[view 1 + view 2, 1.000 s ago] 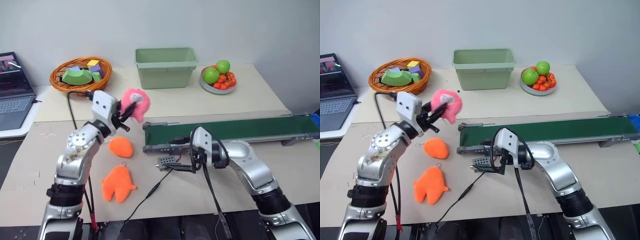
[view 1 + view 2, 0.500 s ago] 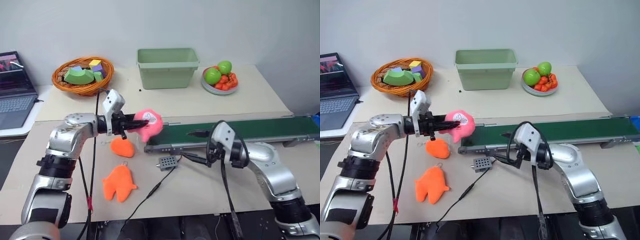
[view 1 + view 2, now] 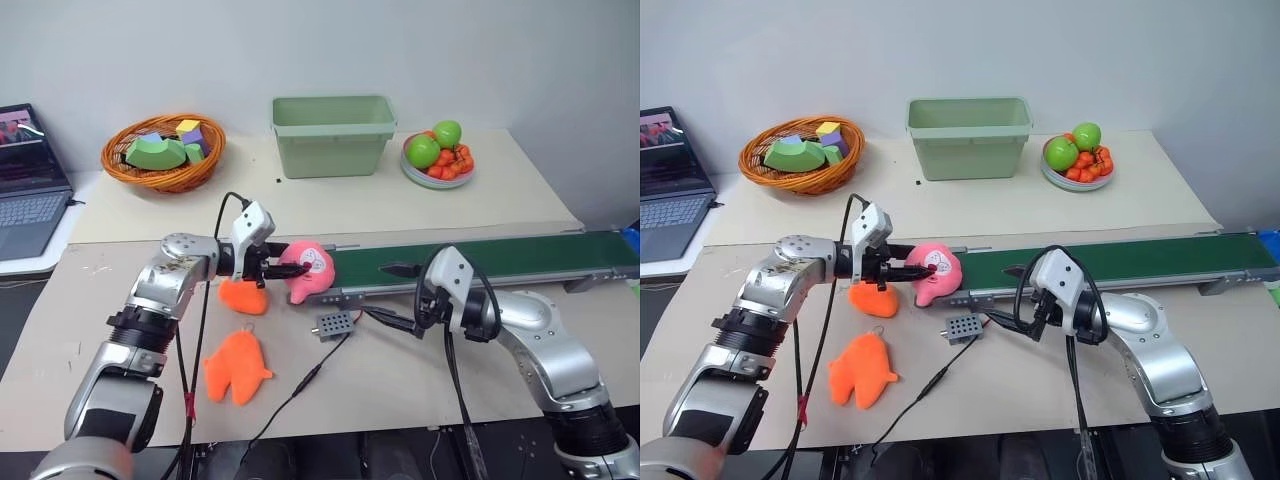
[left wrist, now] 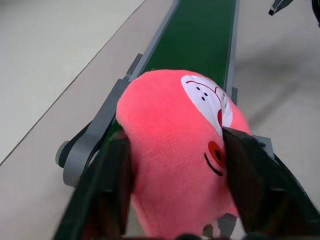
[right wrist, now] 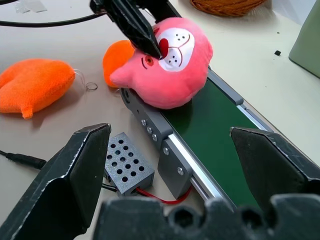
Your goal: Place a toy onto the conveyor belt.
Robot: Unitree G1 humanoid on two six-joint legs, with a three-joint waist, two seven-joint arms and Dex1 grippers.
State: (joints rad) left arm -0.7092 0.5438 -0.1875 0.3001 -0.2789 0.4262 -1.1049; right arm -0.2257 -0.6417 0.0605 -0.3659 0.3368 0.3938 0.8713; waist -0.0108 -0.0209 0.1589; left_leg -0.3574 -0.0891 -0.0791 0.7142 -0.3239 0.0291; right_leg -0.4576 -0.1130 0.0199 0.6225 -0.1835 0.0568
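Toy (image 3: 308, 268) sits on the left end of the conveyor belt (image 3: 480, 257), over the end roller, partly overhanging the frame toward the front edge of the bench (image 3: 420, 360).

Left gripper (image 3: 923, 268) reaches level from the left. Its fingers (image 4: 250, 180) flank the toy on both sides; in the left wrist view they touch the plush, but I cannot tell whether they are pinching it or have begun to let go.

Right gripper (image 3: 398, 268) hangs over the belt's near rail, fingers (image 5: 270, 165) spread wide, holding nothing.

Risks, as judged:
- Toy is perched at the very end, not squarely on the green. If released here it may roll off the roller onto the bench beside the orange blob toy (image 3: 243, 296).
- Soft plush could cling to a finger and get dragged back off as the arm withdraws.
- A running belt might not catch a toy resting on the frame.

Hard to make out:
- How much of the toy's underside rests on belt versus frame.
- The belt's right end is cut off.
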